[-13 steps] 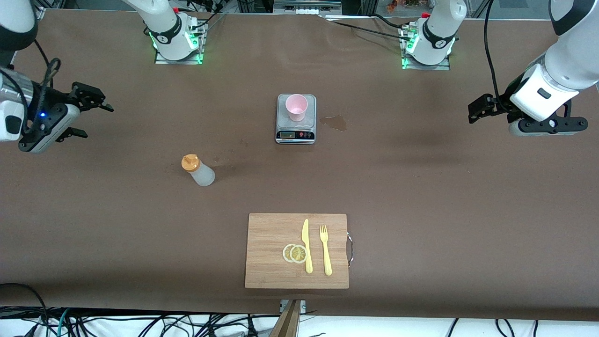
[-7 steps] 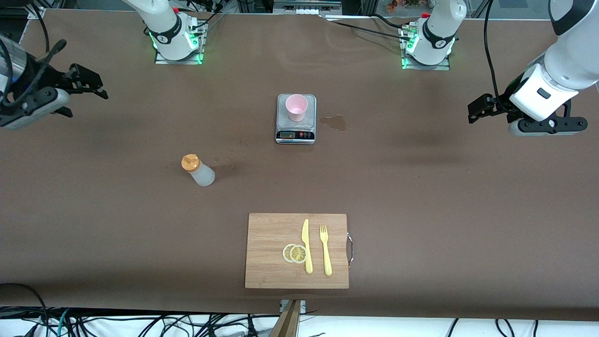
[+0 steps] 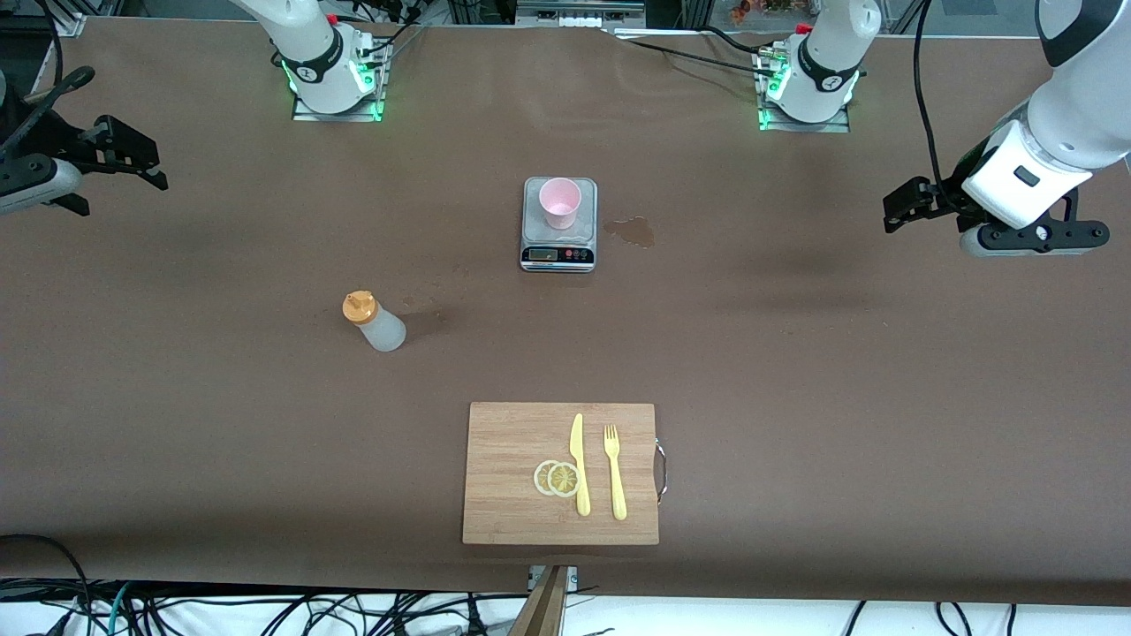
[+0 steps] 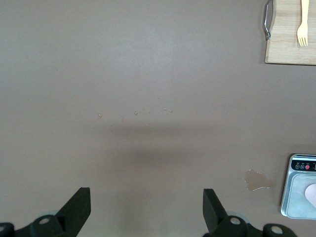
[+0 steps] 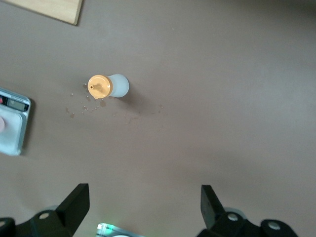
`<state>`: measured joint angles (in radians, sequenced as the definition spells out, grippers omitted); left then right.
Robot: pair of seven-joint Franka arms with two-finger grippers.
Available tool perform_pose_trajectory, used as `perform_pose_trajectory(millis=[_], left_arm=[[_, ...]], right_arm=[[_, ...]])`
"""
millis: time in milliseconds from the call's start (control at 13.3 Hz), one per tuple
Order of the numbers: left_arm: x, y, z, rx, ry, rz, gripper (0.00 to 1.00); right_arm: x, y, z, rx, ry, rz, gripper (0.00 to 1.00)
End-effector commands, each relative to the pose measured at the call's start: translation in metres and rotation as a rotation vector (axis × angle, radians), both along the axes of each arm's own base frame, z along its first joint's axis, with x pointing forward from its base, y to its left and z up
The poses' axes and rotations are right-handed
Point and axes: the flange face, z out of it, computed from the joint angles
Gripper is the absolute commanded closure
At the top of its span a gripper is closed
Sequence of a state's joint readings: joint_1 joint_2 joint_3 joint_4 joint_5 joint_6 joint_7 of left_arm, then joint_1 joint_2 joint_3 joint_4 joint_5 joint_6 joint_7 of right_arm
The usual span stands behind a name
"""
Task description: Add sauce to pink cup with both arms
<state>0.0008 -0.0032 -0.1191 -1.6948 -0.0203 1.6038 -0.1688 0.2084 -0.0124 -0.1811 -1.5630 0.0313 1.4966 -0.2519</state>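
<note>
The sauce bottle (image 3: 373, 322), whitish with an orange cap, stands on the brown table, nearer the front camera than the scale and toward the right arm's end. It also shows in the right wrist view (image 5: 108, 86). The pink cup (image 3: 560, 201) stands upright on a small grey scale (image 3: 558, 247). My right gripper (image 3: 124, 196) is open and empty in the air over the table's right-arm end, well away from the bottle; its own view shows the jaws wide apart (image 5: 144, 205). My left gripper (image 3: 897, 208) waits open and empty over the left-arm end (image 4: 146, 207).
A wooden cutting board (image 3: 512, 442) near the front edge holds two lemon slices (image 3: 557, 478), a yellow knife (image 3: 579, 464) and a yellow fork (image 3: 614, 473). A wet stain (image 3: 632, 231) lies beside the scale. The scale's corner (image 4: 298, 190) shows in the left wrist view.
My right gripper has moved away from the bottle, toward the right-arm end of the table and the base side. The left arm, bottle and cup have not moved.
</note>
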Motion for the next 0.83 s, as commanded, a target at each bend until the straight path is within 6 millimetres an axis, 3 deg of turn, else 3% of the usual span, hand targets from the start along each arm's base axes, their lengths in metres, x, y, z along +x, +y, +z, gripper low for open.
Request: perform_pose_trajectory(millis=[0,754], left_arm=[[-0.0023,-0.0013,0.0062,-0.023,0.004,-0.007,0.0],[-0.002,-0.0014,0.007,-0.023,0.001,-0.007,0.0]], right_arm=[[-0.0122,0.0092,0.0177,0.004,0.001,-0.079,0.0],[-0.0112,0.0004,0.0177,-0.021,-0.003,-0.077,0.0]])
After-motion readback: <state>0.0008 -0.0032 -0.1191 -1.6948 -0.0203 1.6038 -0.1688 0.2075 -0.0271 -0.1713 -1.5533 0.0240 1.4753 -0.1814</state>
